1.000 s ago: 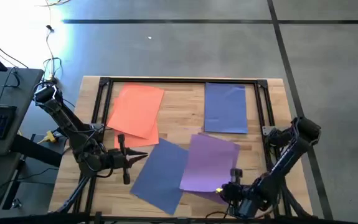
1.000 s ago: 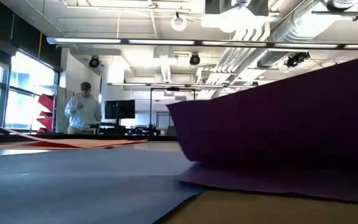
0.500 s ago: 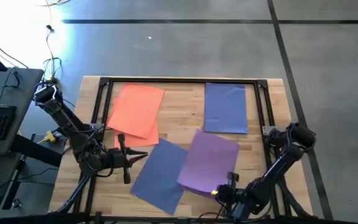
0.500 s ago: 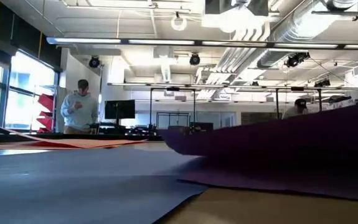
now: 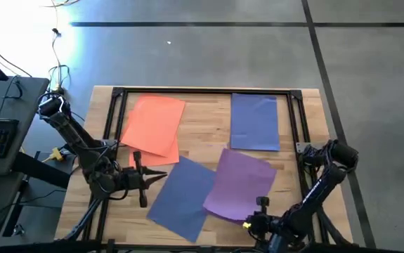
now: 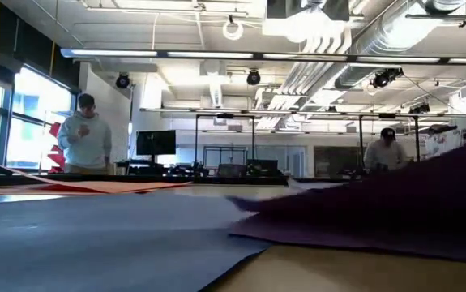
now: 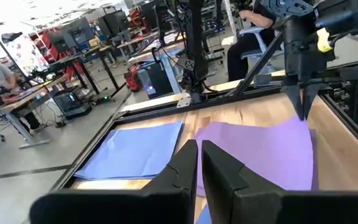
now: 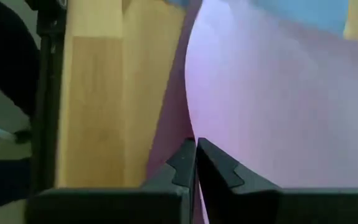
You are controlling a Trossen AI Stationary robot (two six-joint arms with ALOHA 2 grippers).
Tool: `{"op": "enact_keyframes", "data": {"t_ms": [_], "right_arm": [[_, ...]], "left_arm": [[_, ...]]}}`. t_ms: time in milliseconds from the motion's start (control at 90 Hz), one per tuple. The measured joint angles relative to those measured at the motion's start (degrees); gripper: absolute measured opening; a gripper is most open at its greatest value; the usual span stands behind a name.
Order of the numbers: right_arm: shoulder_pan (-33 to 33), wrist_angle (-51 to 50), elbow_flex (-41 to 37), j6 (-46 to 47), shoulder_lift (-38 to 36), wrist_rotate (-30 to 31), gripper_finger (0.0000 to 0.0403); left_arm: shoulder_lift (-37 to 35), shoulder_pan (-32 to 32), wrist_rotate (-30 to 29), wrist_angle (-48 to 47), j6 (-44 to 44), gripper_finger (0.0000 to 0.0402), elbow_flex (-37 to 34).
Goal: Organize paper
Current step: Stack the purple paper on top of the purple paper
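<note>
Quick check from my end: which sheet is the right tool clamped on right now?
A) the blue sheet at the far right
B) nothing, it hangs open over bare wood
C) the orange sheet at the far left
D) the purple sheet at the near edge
D: in the right wrist view the right tool has its fingers closed on the edge of the purple sheet, at the table's near edge.

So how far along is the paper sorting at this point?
Early. Done: little; orange sheets overlap at the far left, and one blue sheet lies alone far right. In hand: the right pincer is shut on the purple sheet at its near edge. Left: the near blue sheet beside the idle left pincer, and stacking by colour.
</note>
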Motion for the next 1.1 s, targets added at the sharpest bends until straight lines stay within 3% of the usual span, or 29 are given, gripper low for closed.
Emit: {"op": "enact_keyframes", "data": {"t_ms": [244,356,433,600,733,911,1100], "right_arm": [[-6.82,18.24,-0.02,-22.5,0.0,1.32,0.0],[-8.92,28.82,-0.02,-30.17,0.0,-3.7,0.0],[-9.54,31.41,0.0,-29.6,0.0,-8.64,0.0],[-6.79,21.75,0.0,-15.3,0.0,-17.29,0.0],[-2.42,8.44,0.0,-7.74,0.0,-19.58,0.0],[1.25,-6.07,-0.02,-0.33,0.02,-15.34,0.0],[-0.29,-2.89,-0.02,-3.34,0.02,-9.4,0.0]], "left_arm": [[0.0,0.26,0.0,0.04,-0.02,0.0,0.0],[0.0,0.37,-0.02,0.04,0.01,0.0,0.0],[0.0,0.42,-0.02,0.07,0.46,0.0,0.0],[0.0,0.42,-0.02,0.06,0.52,0.0,0.0],[0.0,0.42,-0.02,0.05,0.51,0.0,0.0],[0.0,0.42,0.0,0.04,0.51,0.0,0.0],[0.0,0.44,0.0,0.08,0.48,0.0,0.0]]}}
